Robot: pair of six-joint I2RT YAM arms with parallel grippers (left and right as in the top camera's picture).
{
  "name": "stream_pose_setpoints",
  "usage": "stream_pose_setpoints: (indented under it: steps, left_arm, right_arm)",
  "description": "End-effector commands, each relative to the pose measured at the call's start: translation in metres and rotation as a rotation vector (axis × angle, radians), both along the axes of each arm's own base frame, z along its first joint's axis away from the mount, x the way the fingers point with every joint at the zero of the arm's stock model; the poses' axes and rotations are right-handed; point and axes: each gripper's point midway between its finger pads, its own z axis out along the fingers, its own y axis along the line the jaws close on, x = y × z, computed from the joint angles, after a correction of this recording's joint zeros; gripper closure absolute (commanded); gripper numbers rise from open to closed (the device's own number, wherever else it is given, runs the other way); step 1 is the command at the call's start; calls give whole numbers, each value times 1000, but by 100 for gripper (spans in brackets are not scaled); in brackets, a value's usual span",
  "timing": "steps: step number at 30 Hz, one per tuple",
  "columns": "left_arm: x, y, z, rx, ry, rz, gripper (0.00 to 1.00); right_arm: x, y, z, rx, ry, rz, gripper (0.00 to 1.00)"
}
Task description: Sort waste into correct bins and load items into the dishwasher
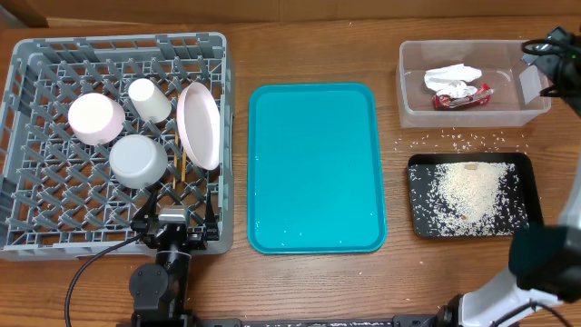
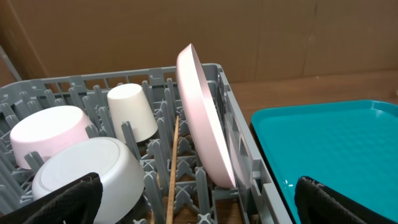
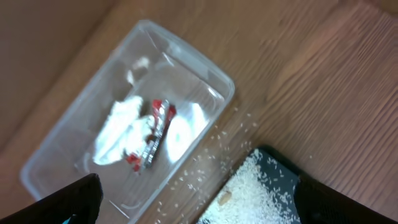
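Observation:
The grey dish rack (image 1: 27,56) holds an upturned pink bowl (image 1: 95,118), a grey-white bowl (image 1: 138,161), a white cup (image 1: 150,100), an upright pink plate (image 1: 200,125) and wooden chopsticks (image 1: 182,168). My left gripper (image 2: 199,208) is open and empty at the rack's front edge, with a chopstick (image 2: 172,168) between the plate (image 2: 202,118) and the grey-white bowl (image 2: 93,174). The clear tub (image 1: 410,104) holds the napkin (image 1: 451,75) and the red wrapper (image 1: 463,96). Rice (image 1: 467,189) lies in the black tray (image 1: 419,218). My right gripper (image 3: 199,202) is open and empty above both.
The teal serving tray (image 1: 316,168) lies between the rack and the bins. Loose rice grains (image 1: 454,141) are scattered on the wood between the tub and the black tray. The right arm (image 1: 545,263) reaches along the table's right edge.

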Motion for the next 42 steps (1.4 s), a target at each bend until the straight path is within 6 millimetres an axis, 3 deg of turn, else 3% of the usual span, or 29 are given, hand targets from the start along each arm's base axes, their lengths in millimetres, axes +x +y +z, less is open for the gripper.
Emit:
stream_pose_setpoints:
  steps: [1, 8, 14, 25, 28, 32, 42]
  left_arm:
    - [0, 0, 1, -3, -7, -3, 0]
    - [0, 0, 1, -3, -7, -3, 0]
    - [0, 0, 1, -3, -7, -3, 0]
    - [0, 0, 1, -3, -7, -3, 0]
    - [0, 0, 0, -2, -6, -3, 0]
    - [0, 0, 1, -2, -7, -3, 0]
    - [0, 0, 1, -3, -7, -3, 0]
  right_arm:
    - [-20, 4, 61, -62, -160, -10, 0]
    - [-30, 13, 99, -92, -284, 0, 0]
    - [-29, 41, 128, -116, -377, 80, 0]
    - [-40, 65, 149, -171, -455, 184, 0]
    - [-39, 67, 144, -182, -509, 188, 0]
    - [-42, 74, 118, -170, -576, 217, 0]
    - [-78, 124, 53, -122, -811, 391, 0]
